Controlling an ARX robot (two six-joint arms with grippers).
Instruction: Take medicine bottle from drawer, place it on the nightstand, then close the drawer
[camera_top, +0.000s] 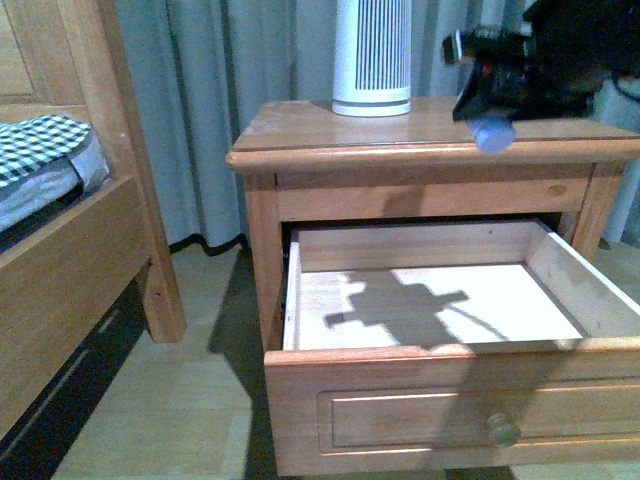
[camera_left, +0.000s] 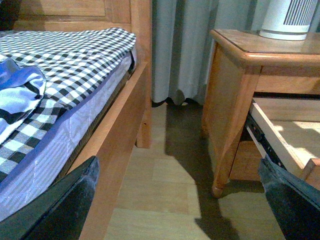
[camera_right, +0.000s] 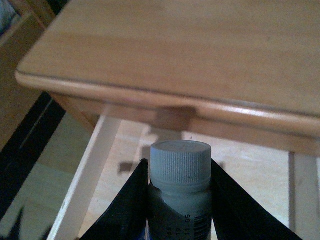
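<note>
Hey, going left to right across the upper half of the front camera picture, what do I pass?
Checked bedding → bed post → curtain → white ribbed cylinder → right end effector, gripping the medicine bottle.

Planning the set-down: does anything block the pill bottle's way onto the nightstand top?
Nothing visible does. The small white pill bottle, held by the right gripper, faces bare wood on the reddish-brown nightstand top; the white ribbed cylinder stands aside.
</note>
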